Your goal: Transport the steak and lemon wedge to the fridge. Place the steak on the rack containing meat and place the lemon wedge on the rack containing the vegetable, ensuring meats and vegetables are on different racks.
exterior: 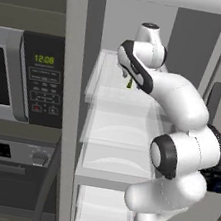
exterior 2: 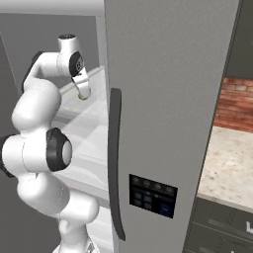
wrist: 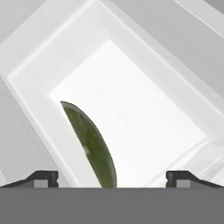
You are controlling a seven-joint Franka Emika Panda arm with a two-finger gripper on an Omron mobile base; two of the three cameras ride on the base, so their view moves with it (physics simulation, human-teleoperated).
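The fridge (exterior: pixel 61 99) stands open and my arm reaches into its upper white rack (exterior: pixel 110 90). In the hand view the lemon wedge (wrist: pixel 92 144), a thin dark-green sliver, lies on the white rack floor (wrist: pixel 144 113) between my fingers and touches neither of them. The gripper (wrist: pixel 111 179) is open, its fingertips (wrist: pixel 41 178) set wide apart. From the base, the gripper (exterior: pixel 129 81) (exterior 2: pixel 84 94) points down at the rack, with a speck of green at its tip. The steak, the meat and the vegetable are out of view.
The grey fridge door (exterior 2: pixel 168 99) with its dark handle (exterior 2: pixel 114 163) and black dispenser panel (exterior 2: pixel 153 195) stands close on my right. A microwave (exterior: pixel 17 75) and an oven (exterior: pixel 9 152) sit left of the fridge. More white shelves (exterior: pixel 110 158) lie below.
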